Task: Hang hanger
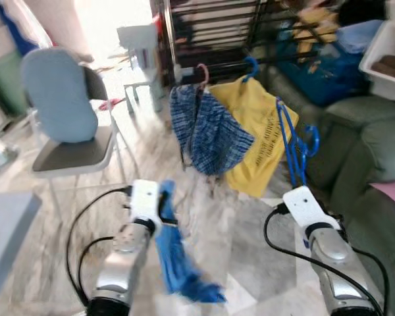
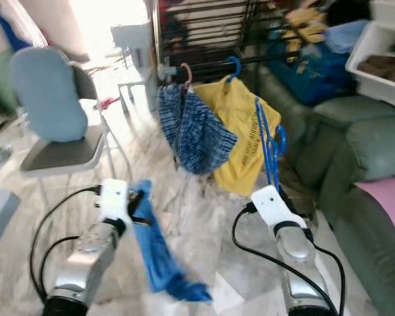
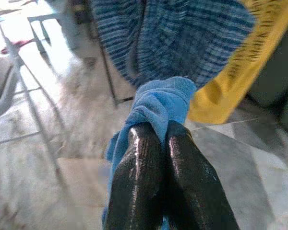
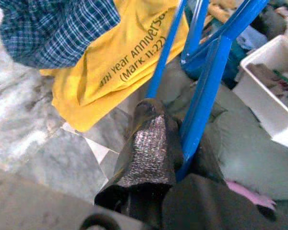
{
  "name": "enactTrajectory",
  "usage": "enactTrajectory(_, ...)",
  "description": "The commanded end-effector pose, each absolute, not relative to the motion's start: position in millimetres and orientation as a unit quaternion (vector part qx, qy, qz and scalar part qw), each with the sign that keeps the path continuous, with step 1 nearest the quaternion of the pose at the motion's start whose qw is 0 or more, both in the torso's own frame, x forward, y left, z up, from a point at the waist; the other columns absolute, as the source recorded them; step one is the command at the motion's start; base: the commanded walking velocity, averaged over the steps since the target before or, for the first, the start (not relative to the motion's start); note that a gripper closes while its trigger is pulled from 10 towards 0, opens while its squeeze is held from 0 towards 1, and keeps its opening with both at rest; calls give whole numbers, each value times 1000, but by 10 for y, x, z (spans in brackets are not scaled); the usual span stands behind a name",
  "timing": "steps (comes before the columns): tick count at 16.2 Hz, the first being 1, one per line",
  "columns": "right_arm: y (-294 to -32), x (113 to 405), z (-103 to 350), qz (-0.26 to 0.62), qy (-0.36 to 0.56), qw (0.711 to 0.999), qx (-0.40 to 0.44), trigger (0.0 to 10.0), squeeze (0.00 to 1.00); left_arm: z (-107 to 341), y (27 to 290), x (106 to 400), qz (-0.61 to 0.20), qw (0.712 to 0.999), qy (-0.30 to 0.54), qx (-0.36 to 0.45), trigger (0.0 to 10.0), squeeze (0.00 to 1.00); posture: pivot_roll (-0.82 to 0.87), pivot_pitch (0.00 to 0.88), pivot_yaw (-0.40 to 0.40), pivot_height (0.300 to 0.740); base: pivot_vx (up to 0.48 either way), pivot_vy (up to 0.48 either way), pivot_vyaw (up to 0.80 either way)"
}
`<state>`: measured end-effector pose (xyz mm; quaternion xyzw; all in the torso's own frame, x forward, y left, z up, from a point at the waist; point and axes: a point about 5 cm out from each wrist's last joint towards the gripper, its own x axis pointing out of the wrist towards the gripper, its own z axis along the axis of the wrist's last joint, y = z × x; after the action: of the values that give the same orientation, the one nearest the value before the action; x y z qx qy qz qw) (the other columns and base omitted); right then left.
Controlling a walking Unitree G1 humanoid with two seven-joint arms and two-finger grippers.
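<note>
My right gripper (image 4: 181, 145) is shut on one end of a blue plastic hanger (image 4: 209, 81), which is turned on its side in front of the sofa (image 1: 294, 141). My left gripper (image 3: 159, 130) is shut on a blue cloth (image 3: 163, 98) that hangs down from it towards the floor (image 1: 174, 257). Ahead, a dark rail (image 1: 224, 66) carries a blue plaid garment (image 1: 207, 131) on a pink hanger (image 1: 202, 72). Beside it hangs a yellow shirt (image 1: 257, 131) on a blue hook (image 1: 251, 66). The held hanger is to the right of the yellow shirt and below the rail.
A folding chair (image 1: 72, 155) with a light blue cushion (image 1: 59, 99) stands at the left. A green sofa (image 1: 375, 164) runs along the right, with a white bin (image 1: 388, 59) behind it. A grey table corner (image 1: 6, 217) is near left. Marble floor lies between.
</note>
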<state>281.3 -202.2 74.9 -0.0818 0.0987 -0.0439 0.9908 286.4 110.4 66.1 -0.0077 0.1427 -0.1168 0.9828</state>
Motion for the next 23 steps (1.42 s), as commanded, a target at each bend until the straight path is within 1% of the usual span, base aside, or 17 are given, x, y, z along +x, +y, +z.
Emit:
enactTrajectory(1,-1886,2878,856,-28,79,994,-74,10000,0,756,1164,2903,-115,986,118,-2,10000,0,-136,0,65,740,0,0,0)
enactTrajectory(4,-1847,2910,884,-24,78,994,-72,10000,0,790,1077,2888,-141,984,108,-4,10000,0,-134,0,59,740,0,0,0)
enactTrajectory(7,-1833,2901,869,-20,83,994,-74,10000,0,782,1058,2863,-148,983,111,-19,10000,0,-135,0,53,740,0,0,0)
enactTrajectory(13,-1817,2888,854,-10,89,993,-72,10000,0,787,1022,2844,-166,980,112,-19,10000,0,-135,0,53,740,0,0,0)
enactTrajectory(23,-1768,2907,865,-6,87,993,-75,10000,0,793,1024,2828,-173,978,115,-9,10000,0,-129,0,55,740,-271,0,0)
